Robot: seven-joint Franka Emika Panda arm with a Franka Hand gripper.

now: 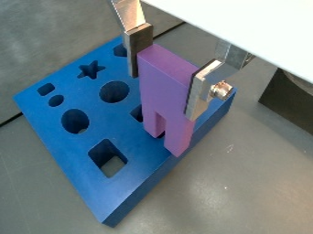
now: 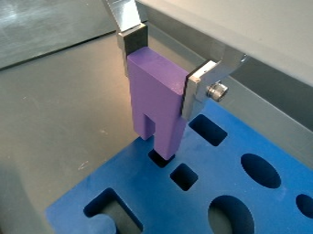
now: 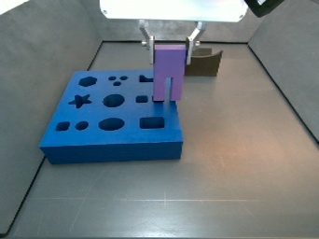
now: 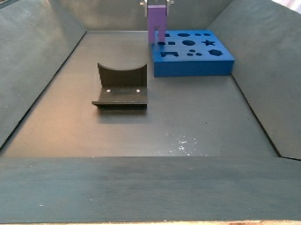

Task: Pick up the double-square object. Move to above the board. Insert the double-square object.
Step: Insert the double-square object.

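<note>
Gripper [image 1: 171, 62] clamped on the double-square object [image 1: 167, 99], held upright at the board's [image 1: 73, 155] right edge, lower legs still above the board, right of their cutouts. Best moved over the cutouts, then lowered, kept plumb, released only once seated. Dark U-shaped piece [image 4: 121, 87] left of centre in a side view, well apart; nothing blocking.

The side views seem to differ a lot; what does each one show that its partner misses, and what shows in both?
Both side views show the gripper's fingers on the purple block, near a corner of the board. Only one side view shows the olive U-shaped piece whole, lying apart from the board. Both show block, board and grey floor.
</note>
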